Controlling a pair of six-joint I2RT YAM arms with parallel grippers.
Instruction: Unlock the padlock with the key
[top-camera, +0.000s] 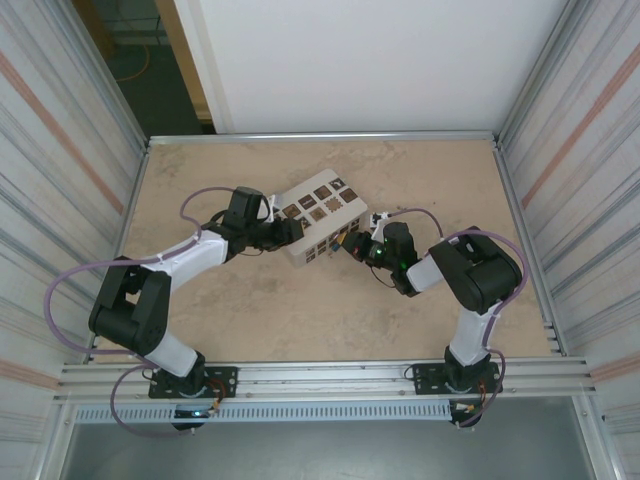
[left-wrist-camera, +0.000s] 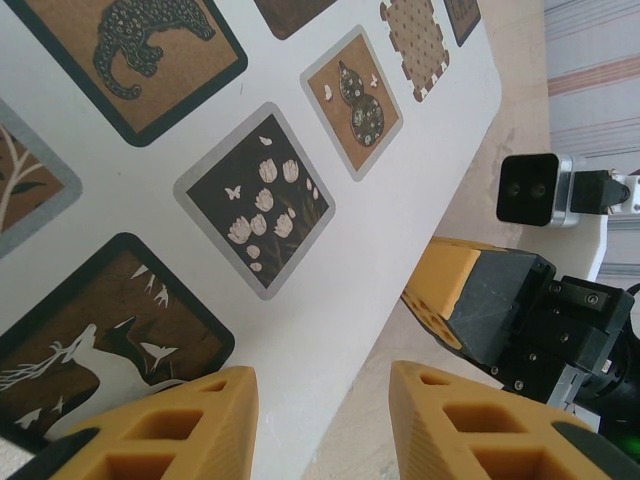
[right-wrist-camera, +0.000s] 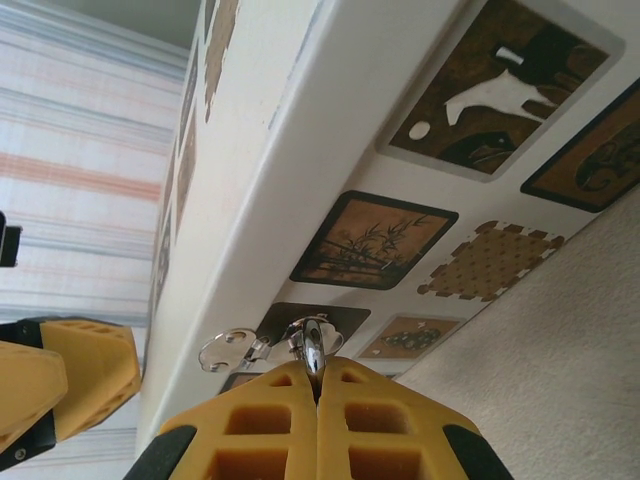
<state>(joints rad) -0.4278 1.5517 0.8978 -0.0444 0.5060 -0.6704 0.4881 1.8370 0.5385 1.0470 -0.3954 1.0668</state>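
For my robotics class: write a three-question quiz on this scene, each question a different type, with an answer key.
1. True or false: the right gripper is shut on a thin metal piece.
2. The left gripper is: A) shut on a cable; B) open at the white box's edge; C) holding a cup.
3. Fill in: the pictures on the box have ___ frames.
Key: 1 true; 2 B; 3 square.
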